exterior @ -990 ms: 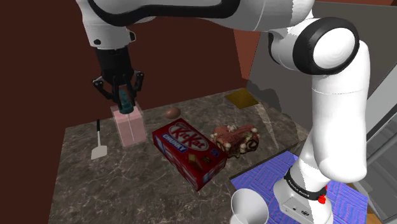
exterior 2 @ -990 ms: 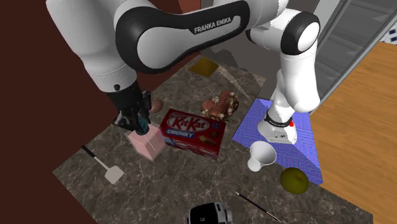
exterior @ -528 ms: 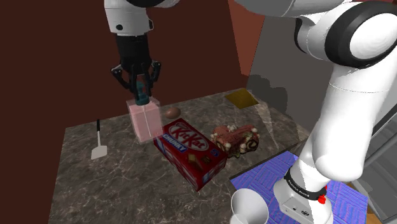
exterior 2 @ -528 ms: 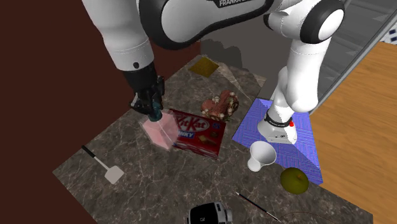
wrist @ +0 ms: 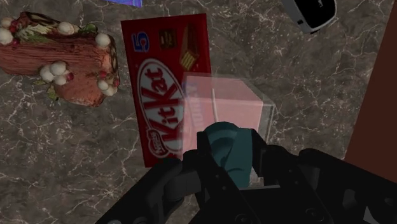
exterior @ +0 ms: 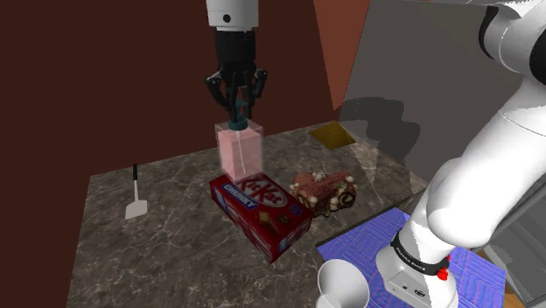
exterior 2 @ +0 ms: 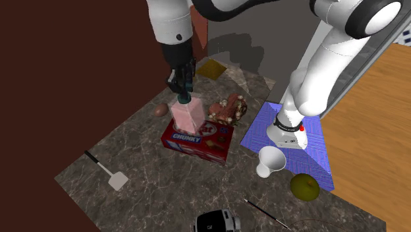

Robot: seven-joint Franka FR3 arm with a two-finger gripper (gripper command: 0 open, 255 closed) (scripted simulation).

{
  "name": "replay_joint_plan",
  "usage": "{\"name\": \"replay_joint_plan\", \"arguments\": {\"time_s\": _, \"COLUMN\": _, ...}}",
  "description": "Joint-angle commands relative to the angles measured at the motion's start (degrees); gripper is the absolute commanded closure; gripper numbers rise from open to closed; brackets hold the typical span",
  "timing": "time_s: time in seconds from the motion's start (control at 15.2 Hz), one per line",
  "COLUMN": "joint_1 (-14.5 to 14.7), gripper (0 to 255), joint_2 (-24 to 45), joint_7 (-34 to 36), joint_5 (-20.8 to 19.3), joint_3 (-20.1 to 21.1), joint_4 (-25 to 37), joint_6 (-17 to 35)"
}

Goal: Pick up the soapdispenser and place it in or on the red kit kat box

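The soap dispenser (exterior: 240,149) is a pale pink, see-through square bottle with a teal pump top (wrist: 228,149). My black gripper (exterior: 237,107) is shut on that pump and holds the bottle in the air. The bottle (exterior 2: 188,116) hangs over the back end of the red Kit Kat box (exterior: 260,211), which lies flat on the marble counter (exterior: 157,254). In the wrist view the bottle (wrist: 222,111) overlaps the box's (wrist: 162,76) long edge. The second exterior view shows my gripper (exterior 2: 182,92) above the box (exterior 2: 197,140).
A chocolate log cake (exterior: 325,191) lies just beside the box. A small brown egg-like object (exterior 2: 160,109) and a white spatula (exterior: 135,197) lie on the counter. A white funnel-like cup (exterior 2: 271,161), an olive ball (exterior 2: 305,187) and a blue mat (exterior 2: 311,142) sit near the stand.
The gripper has carried the dispenser up off the counter and toward the shoulder view's right, from beside the spatula to above the back of the Kit Kat box.
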Motion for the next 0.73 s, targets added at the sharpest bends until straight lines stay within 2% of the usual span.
{"name": "replay_joint_plan", "arguments": {"time_s": 0.0, "joint_1": -0.6, "gripper": 255, "joint_2": -4.4, "joint_7": -2.0, "joint_5": 1.5, "joint_3": -1.2, "joint_4": -3.0, "joint_6": -1.3}}
{"name": "replay_joint_plan", "arguments": {"time_s": 0.2, "joint_1": -1.5, "gripper": 255, "joint_2": -9.8, "joint_7": -5.2, "joint_5": 2.7, "joint_3": -3.5, "joint_4": -6.6, "joint_6": -3.1}}
{"name": "replay_joint_plan", "arguments": {"time_s": 0.66, "joint_1": -1.2, "gripper": 255, "joint_2": -11.1, "joint_7": -5.8, "joint_5": 3.1, "joint_3": -3.4, "joint_4": -13.2, "joint_6": 2.3}}
